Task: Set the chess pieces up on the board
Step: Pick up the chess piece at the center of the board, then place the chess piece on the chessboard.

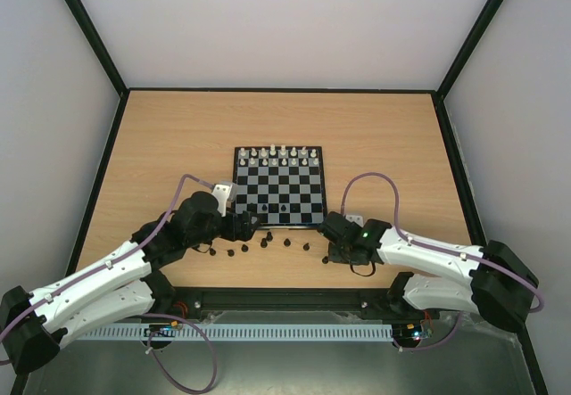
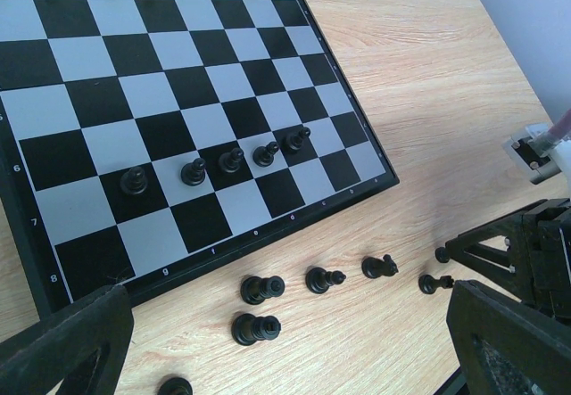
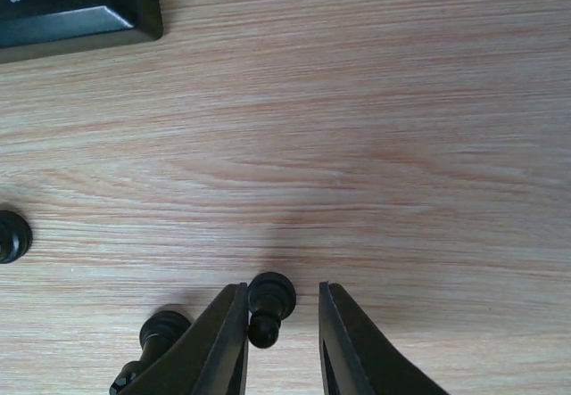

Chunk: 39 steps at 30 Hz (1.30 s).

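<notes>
The right gripper (image 3: 281, 290), jaws parted, brackets a black chess piece (image 3: 270, 306).

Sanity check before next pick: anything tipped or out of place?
Yes. Several black chess pieces stand upright on the table beside the board, off the squares. No damage visible.

The left arm (image 1: 98, 283) extends forward and toward the centre, with the wrist pitched down. The left tool (image 1: 250, 228) stands fully spread; in the left wrist view its two fingers (image 2: 67, 346) sit at opposite lower corners (a wide gap lies between them). The right arm (image 1: 437, 257) reaches inward from its base, with the wrist bent down. The right tool (image 3: 281, 292) points steeply down, its jaws narrow and not meeting. The two tools do not touch each other.
</notes>
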Motion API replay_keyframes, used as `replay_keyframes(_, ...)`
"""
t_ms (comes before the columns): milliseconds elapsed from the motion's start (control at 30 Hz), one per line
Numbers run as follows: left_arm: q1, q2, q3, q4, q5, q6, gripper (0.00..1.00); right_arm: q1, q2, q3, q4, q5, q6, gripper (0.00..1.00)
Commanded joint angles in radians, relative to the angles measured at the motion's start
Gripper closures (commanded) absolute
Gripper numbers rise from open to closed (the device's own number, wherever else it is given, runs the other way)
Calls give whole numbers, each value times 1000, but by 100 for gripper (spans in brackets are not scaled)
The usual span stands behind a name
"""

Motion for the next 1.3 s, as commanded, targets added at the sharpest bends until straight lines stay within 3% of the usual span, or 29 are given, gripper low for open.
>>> replay_keyframes(0,-5,-4,-7,11,5,6,1,7,22,10,-11,-3,-8,80)
replay_keyframes(300,-5,-9,-9,9,5,3,1,23,46,29,-23,4,-4,97)
replay_keyframes(667,-4,20,-6,6,-40,-14,1,3,129,300,-144,119,-152,95)
replay_keyframes(1000,-3,45,28,-9,-124,-52,1,-199,344,491,-58,-25,-443,97)
replay_keyframes(1267,-1,73,34,-20,-169,-64,1,-265,505,570,-18,-105,-538,99)
